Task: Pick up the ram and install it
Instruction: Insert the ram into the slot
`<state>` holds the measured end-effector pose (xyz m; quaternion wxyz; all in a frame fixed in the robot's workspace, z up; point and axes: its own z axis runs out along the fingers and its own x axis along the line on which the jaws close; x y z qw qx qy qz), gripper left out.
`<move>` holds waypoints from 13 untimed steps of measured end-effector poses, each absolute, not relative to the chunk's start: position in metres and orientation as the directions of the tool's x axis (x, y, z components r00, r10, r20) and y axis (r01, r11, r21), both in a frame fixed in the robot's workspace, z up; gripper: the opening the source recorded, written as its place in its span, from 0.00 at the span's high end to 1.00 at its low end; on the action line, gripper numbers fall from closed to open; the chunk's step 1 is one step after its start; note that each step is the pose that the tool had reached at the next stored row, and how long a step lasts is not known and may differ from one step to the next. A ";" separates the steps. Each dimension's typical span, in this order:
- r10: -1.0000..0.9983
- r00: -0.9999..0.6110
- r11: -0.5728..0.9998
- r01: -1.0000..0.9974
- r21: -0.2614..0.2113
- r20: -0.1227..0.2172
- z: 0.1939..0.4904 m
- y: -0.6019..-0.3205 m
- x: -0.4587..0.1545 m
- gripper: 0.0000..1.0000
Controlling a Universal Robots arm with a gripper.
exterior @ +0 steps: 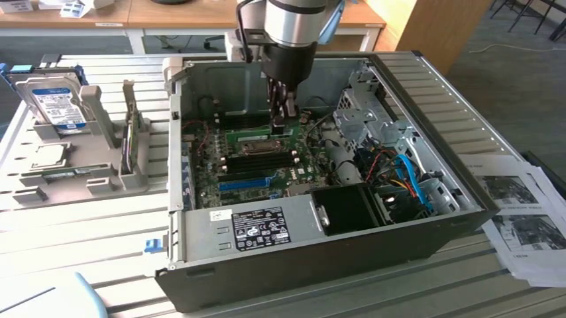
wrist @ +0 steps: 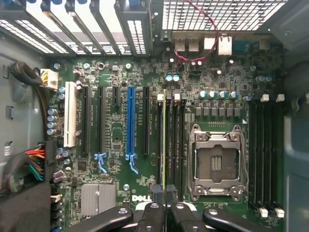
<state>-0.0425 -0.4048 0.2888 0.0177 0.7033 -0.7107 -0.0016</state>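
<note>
The arm reaches down into the open computer case [exterior: 460,199], which lies on its side on the slatted table [exterior: 106,225]. The gripper [exterior: 281,126] hangs over the middle of the motherboard [exterior: 292,173], nearer to the far edge of the board than to the power supply [exterior: 256,226] at the near wall of the case.

The fingers [wrist: 157,194] are pressed together on the ram [wrist: 164,140], which the wrist view shows edge-on as a thin greenish line. The ram runs along one of the black memory slots [wrist: 176,145], between the long blue slot strip [wrist: 130,123] and the processor socket [wrist: 215,162]. In the exterior view the ram [exterior: 252,132] appears as a pale green stick under the gripper, parallel to the slots (I cannot tell if it already sits in its slot or is just above it).

Beside the case, towards the table's edge at the exterior view's left, a hard drive [exterior: 55,103] stands in a grey holder [exterior: 97,126]. Printed sheets [exterior: 521,218] lie near the table's edge at the exterior view's right.
</note>
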 end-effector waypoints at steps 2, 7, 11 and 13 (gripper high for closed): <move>-1.000 -0.010 0.011 -1.000 0.026 0.023 0.285 -0.405 -0.042 0.89; -1.000 -0.010 0.011 -1.000 0.025 0.023 0.276 -0.405 -0.042 0.89; -1.000 -0.010 0.011 -1.000 0.023 0.023 0.269 -0.405 -0.042 0.89; -1.000 -0.010 0.011 -1.000 0.022 0.023 0.265 -0.405 -0.042 0.89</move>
